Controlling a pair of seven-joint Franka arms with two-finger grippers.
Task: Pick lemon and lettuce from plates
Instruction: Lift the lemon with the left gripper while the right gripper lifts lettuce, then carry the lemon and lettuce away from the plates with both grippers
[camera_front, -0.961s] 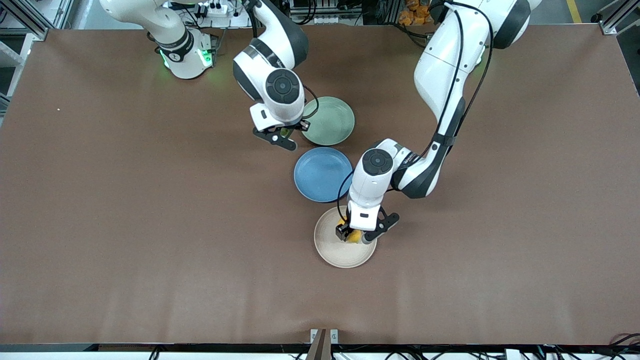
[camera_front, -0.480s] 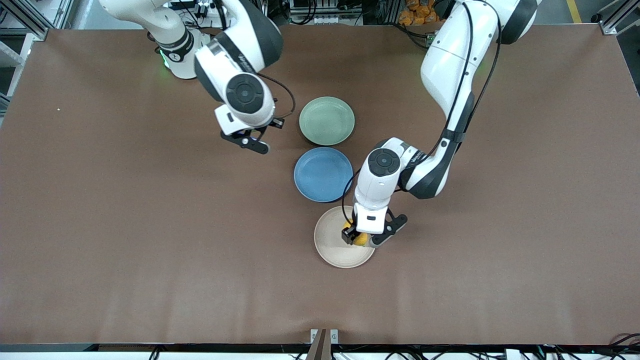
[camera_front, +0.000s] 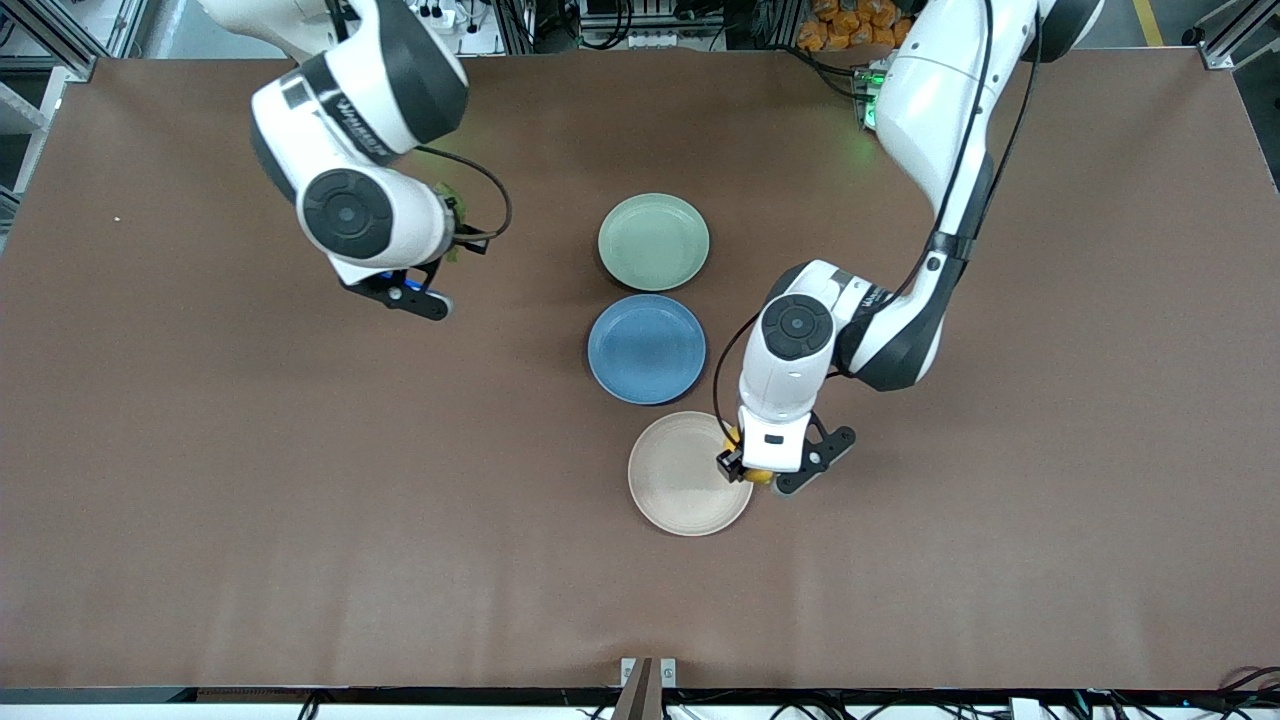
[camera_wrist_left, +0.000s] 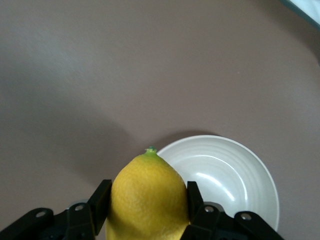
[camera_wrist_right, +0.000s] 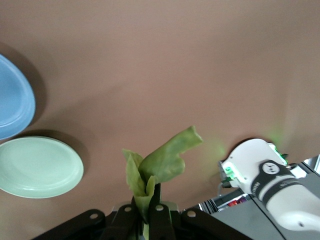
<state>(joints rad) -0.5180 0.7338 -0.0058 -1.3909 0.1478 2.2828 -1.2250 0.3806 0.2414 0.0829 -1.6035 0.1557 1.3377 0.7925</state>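
Bright yellow lemon (camera_wrist_left: 145, 197), green tip. Mid-green lettuce (camera_wrist_right: 157, 167). Pale green plate (camera_front: 653, 241), beige-white plate (camera_front: 680, 490), blue plate (camera_front: 646, 349). Plain brown table (camera_front: 200, 480). White-and-black arms.

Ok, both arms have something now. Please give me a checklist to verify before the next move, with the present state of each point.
1. Left gripper shut on the lemon: ok, one finger on each side of the fruit.
2. Lemon lifted off the beige plate: ok, it hangs over that plate's rim at the left arm's end.
3. Right gripper shut on the lettuce: ok, but only the leaf's lower end is pinched.
4. Lettuce away from the green plate: ok, it is over bare table toward the right arm's end.
5. Green and beige plates with nothing left on them: ok.
6. Blue plate untouched: ok.
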